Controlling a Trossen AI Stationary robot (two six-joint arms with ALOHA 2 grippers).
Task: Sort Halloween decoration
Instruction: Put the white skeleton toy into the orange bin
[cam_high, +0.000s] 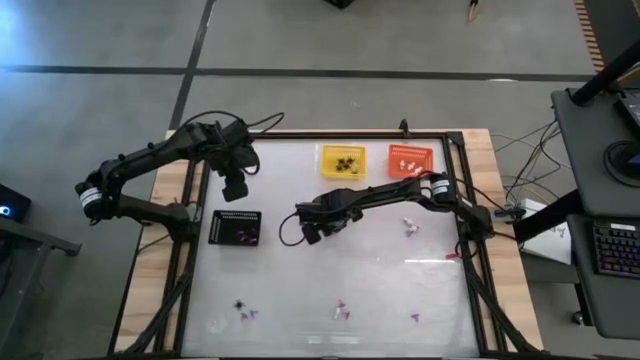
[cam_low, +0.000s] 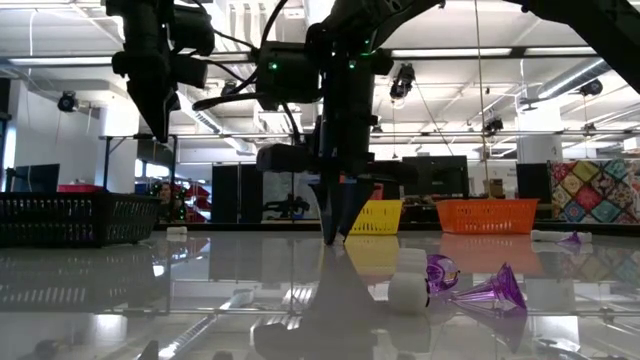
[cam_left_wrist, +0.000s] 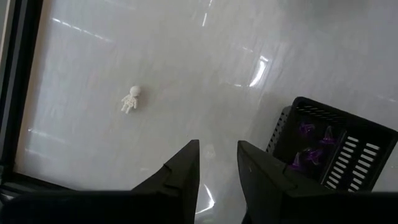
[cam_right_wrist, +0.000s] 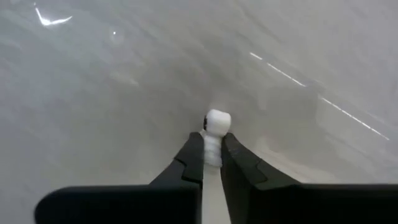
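My right gripper (cam_right_wrist: 212, 158) is shut on a small white skeleton figure (cam_right_wrist: 217, 121) near the table's middle (cam_high: 312, 232). In the low view its fingertips (cam_low: 335, 230) point down at the tabletop. My left gripper (cam_left_wrist: 217, 163) is open and hangs high above the table's far left part (cam_high: 233, 186). Below it a second white skeleton figure (cam_left_wrist: 130, 99) lies flat on the table. The black basket (cam_high: 236, 228) holds purple trinkets (cam_left_wrist: 309, 143). More purple trinkets (cam_high: 342, 310), a black one (cam_high: 238, 304) and white ones (cam_high: 410, 225) lie scattered. My right gripper pinches the white figure by its body (cam_right_wrist: 213, 149) between the two fingers. The round head (cam_right_wrist: 217, 120) sticks out past the fingertips. The fingers come from above, pointing down, with their tips at the tabletop. Whether the figure is lifted clear, I cannot tell.
A yellow basket (cam_high: 343, 161) with black trinkets and an orange basket (cam_high: 411, 160) with white ones stand at the far edge. A dark frame (cam_high: 190, 250) borders the white table. Close to the low camera lie a purple cone (cam_low: 490, 290) and a white piece (cam_low: 407, 283).
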